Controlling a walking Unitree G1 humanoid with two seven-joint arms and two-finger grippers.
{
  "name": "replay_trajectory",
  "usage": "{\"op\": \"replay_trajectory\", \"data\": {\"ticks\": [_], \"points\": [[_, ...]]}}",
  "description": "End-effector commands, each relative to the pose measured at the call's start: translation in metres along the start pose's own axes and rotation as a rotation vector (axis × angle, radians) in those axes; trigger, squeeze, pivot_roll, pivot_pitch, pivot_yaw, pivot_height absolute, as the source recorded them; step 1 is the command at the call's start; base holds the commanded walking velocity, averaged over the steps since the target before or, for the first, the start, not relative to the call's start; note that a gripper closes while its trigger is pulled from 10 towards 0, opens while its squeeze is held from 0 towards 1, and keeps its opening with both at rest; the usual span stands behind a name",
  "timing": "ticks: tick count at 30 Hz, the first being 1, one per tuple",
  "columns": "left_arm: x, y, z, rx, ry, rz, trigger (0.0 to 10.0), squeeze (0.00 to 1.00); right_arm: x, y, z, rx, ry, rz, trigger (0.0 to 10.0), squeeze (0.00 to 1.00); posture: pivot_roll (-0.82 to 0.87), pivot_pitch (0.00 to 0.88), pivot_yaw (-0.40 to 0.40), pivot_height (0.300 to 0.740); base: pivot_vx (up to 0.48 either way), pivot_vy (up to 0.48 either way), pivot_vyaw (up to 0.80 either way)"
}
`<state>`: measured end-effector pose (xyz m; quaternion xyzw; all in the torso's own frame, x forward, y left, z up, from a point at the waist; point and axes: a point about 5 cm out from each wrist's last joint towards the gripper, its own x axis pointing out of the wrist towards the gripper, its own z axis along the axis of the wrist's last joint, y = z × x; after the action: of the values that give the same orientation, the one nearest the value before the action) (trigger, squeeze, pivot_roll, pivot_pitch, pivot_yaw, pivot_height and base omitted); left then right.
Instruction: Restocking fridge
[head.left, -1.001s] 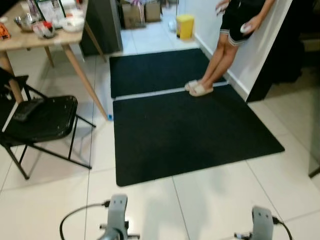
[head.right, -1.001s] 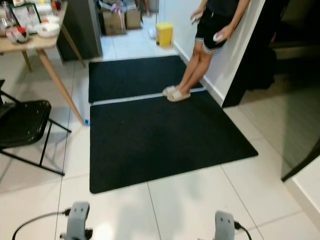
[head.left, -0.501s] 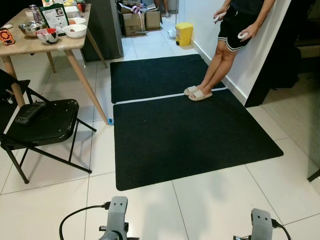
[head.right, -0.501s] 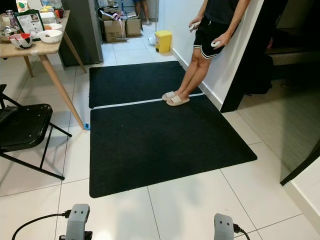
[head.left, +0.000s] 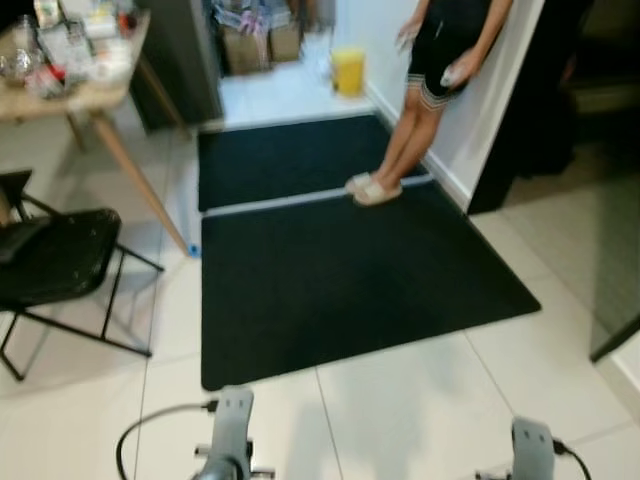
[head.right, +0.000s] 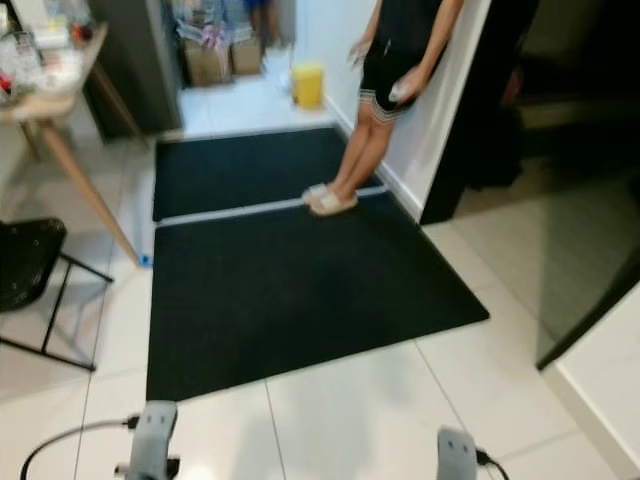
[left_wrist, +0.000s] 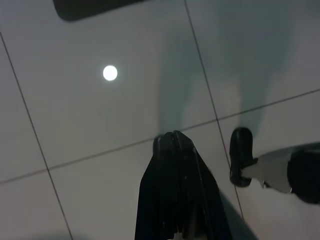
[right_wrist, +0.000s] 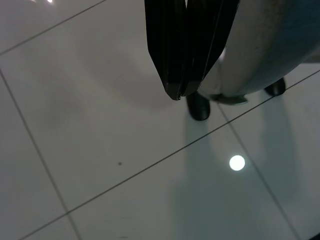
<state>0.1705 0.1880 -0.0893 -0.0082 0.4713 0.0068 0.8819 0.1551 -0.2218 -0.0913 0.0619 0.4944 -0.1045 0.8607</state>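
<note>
Left eye view is a bit blurry: two black mats (head.left: 340, 270) on white tile floor (head.left: 420, 420), person (head.left: 430, 90) leaning on the far wall, folding chair (head.left: 55, 265) and table (head.left: 80, 95) at left. Fridge can be made out. Left gripper (left_wrist: 172, 142) and right gripper (right_wrist: 180, 90) hang over tile, fingers pressed together, holding nothing.

The dark grey fridge (head.left: 183, 55) stands upright just behind the wooden table (head.left: 92, 97).

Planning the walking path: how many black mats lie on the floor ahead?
2: the near mat lies straight ahead; the far mat lies just beyond it, toward the yellow bin.
</note>
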Motion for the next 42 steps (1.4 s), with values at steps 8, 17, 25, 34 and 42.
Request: {"op": "replay_trajectory", "data": {"ticks": [8,17,25,34,42], "points": [[-0.0009,0.0036,-0.0032,0.002,0.010,0.013,10.0,0.00,0.0000,0.0018,-0.0017,0.003,0.007,0.003,10.0,0.00,0.01,0.013,-0.015,0.740,0.000,0.000,0.00],[-0.0003,-0.0015,-0.0020,-0.004,0.008,-0.033,10.0,0.00,-0.0001,0.0012,-0.0024,0.005,0.009,0.001,10.0,0.00,0.01,0.013,-0.013,0.740,0.000,0.000,0.00],[-0.0003,-0.0027,-0.0028,0.005,0.011,-0.041,10.0,0.00,0.0000,0.0017,-0.0019,0.005,0.007,0.003,10.0,0.00,0.01,0.015,-0.013,0.740,0.000,0.000,0.00],[-0.0004,-0.0032,-0.0033,0.012,0.014,-0.046,10.0,0.00,0.0000,0.0015,-0.0019,0.005,0.008,0.003,10.0,0.00,0.01,0.015,-0.015,0.740,0.000,0.000,0.00],[-0.0006,-0.0036,-0.0043,0.015,0.017,-0.050,10.0,0.00,-0.0002,0.0007,-0.0029,0.002,0.010,0.001,10.0,0.00,0.01,0.014,-0.017,0.740,0.158,0.000,0.00]]}}
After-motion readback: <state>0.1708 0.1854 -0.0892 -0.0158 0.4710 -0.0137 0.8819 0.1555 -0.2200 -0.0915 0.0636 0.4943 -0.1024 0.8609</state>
